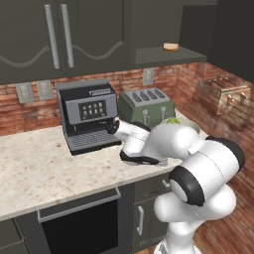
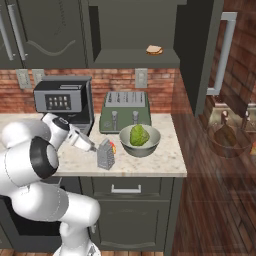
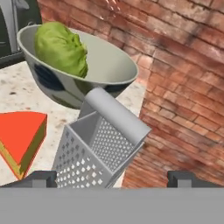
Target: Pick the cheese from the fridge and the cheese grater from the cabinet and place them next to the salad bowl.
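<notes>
The grey metal cheese grater (image 2: 105, 155) stands upright on the counter just left of the salad bowl (image 2: 150, 145), which holds a green lettuce ball (image 2: 139, 135). The orange-yellow cheese (image 2: 113, 148) wedge lies behind the grater. My gripper (image 2: 94, 147) hovers at the grater's left side, open. In the hand view the grater (image 3: 100, 148) sits close ahead between my spread fingertips (image 3: 38, 178), the cheese (image 3: 22, 135) to its left and the bowl (image 3: 109, 70) behind. A cabinet door stands open at the upper right; another cabinet (image 2: 45, 30) hangs upper left.
A green toaster (image 2: 125, 112) and a coffee machine (image 2: 62, 102) stand against the brick wall behind the bowl. A bread-like piece (image 2: 154, 49) lies on the open shelf above. The counter edge (image 2: 182, 167) ends just right of the bowl.
</notes>
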Motion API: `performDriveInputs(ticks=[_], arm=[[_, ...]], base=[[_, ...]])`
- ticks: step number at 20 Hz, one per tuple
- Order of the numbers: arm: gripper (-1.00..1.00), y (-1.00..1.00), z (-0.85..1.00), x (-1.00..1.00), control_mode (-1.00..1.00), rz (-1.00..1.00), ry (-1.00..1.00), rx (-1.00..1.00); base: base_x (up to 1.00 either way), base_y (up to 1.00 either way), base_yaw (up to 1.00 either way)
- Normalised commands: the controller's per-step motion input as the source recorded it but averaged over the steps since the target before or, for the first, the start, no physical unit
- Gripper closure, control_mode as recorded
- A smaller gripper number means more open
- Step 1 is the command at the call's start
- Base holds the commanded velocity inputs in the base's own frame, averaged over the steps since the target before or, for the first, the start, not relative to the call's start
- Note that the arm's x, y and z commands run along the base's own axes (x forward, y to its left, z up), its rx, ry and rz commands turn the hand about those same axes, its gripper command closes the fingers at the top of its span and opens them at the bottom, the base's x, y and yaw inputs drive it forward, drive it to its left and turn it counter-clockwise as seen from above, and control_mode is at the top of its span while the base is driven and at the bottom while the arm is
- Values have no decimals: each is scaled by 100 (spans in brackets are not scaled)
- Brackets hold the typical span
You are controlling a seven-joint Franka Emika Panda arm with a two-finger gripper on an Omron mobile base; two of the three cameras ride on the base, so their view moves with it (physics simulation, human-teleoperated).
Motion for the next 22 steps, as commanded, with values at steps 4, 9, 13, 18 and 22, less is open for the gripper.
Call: performDriveInputs(ticks=[4, 9, 13, 18, 22], arm=[[-100, 0, 38, -31, -100, -2, 15, 1], [-100, 0, 39, -56, -100, 0, 19, 10], [-100, -12, 41, -61, -100, 0, 19, 13], [-100, -48, 27, -15, -100, 8, 20, 18], [-100, -54, 23, 0, -100, 28, 3, 20]], base=[[0, 0, 0], [0, 0, 0], [0, 0, 0], [0, 0, 0], [0, 0, 0]])
